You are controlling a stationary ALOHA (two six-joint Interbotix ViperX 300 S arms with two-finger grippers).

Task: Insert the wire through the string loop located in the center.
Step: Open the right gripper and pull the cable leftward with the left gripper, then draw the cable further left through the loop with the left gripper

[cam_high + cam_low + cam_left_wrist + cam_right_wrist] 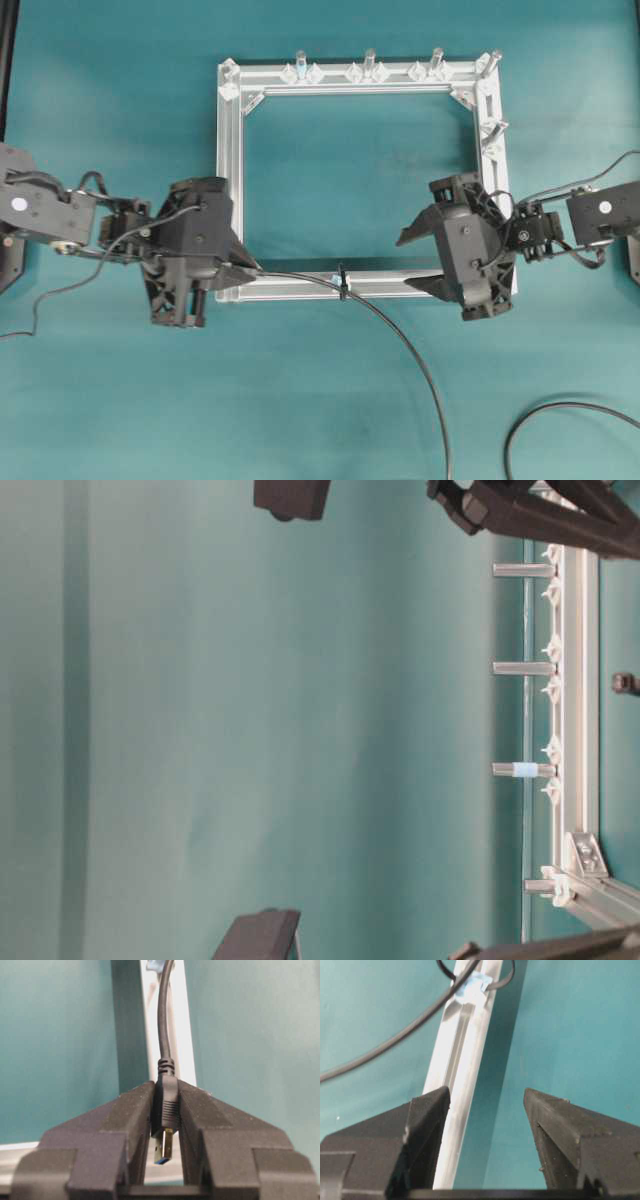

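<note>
The wire is a thin black cable. Its black plug sits between the left gripper's fingers, metal tip pointing back into the hand. My left gripper is shut on that plug at the near-left corner of the silver frame. From there the wire runs along the near bar and meets the string loop by a pale-blue speck, seemingly passing through it, then curves down to the right. My right gripper stands open and empty over the bar, right of the loop.
Upright silver bolts line the frame's far bar, and more stand on its right side. Another stretch of black cable curls on the teal cloth at the bottom right.
</note>
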